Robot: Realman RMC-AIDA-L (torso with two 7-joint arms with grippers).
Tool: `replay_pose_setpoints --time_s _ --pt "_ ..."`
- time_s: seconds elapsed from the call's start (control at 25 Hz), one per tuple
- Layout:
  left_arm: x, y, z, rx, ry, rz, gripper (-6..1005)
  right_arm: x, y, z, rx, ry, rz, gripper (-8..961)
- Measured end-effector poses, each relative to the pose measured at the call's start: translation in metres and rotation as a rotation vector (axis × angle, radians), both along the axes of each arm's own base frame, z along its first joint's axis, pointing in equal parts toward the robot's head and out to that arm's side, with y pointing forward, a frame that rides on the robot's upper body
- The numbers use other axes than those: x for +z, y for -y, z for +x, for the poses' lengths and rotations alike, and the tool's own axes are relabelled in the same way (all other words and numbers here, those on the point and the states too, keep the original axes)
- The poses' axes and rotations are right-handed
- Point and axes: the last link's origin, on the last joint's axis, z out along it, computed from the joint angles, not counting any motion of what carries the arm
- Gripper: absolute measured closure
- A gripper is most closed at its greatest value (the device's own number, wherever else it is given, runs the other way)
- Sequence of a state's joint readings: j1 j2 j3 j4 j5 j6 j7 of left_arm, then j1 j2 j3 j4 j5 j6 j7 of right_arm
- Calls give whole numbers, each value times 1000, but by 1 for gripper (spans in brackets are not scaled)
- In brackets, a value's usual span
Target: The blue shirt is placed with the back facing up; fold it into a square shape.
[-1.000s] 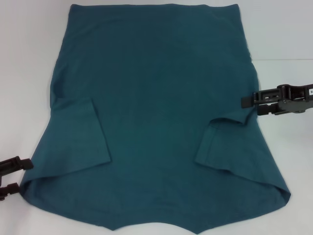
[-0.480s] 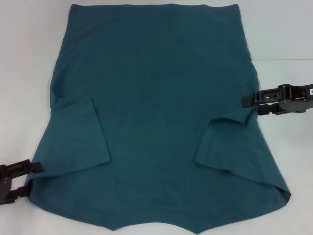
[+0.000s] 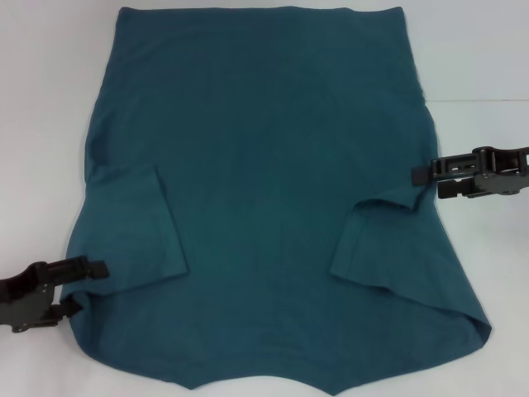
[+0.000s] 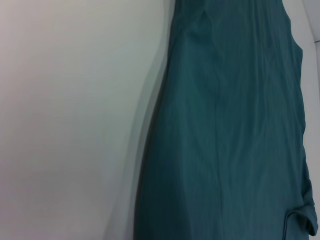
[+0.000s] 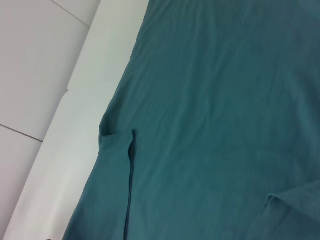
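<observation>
Head view shows the blue shirt point(image 3: 264, 198) spread flat on the white table point(image 3: 41, 99), plain side up, covering most of the surface from the far edge down to the near edge. Both short sleeves are folded inward onto the body, one on the left side and one on the right, each lying as a flap over the cloth.

The left gripper point(image 3: 81, 288) sits at the table's near left corner, at the shirt's left edge close to the shoulder. Its two dark fingers are spread apart, the upper one reaching over the fabric's edge and the lower one at the edge below it; whether they pinch any cloth I cannot tell.

The right gripper point(image 3: 423, 180) is at the right edge of the table, about halfway along, its tips hovering well over the shirt's side edge just above the folded right sleeve. Its fingers stand wide apart, with the shirt's side edge below the tips.

The left wrist view shows the shirt's long edge against bare table; the right wrist view shows the sleeve fold and a seam line
</observation>
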State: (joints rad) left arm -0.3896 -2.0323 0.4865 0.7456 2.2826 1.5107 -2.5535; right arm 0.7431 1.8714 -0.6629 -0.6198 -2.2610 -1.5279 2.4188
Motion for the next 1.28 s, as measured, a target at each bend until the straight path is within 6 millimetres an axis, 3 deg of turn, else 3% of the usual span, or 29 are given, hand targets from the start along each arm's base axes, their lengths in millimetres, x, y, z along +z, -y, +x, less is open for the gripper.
replay_pose_setpoints --time_s 0.32,0.8,1.28 --pt "4 0 -3 16 -1 15 81 2 2 3 -3 -9 7 99" --pt "25 25 -16 63 19 77 81 3 2 4 -5 -7 8 99" --pt "25 24 -26 104 -22 111 81 2 3 5 -8 -9 6 100"
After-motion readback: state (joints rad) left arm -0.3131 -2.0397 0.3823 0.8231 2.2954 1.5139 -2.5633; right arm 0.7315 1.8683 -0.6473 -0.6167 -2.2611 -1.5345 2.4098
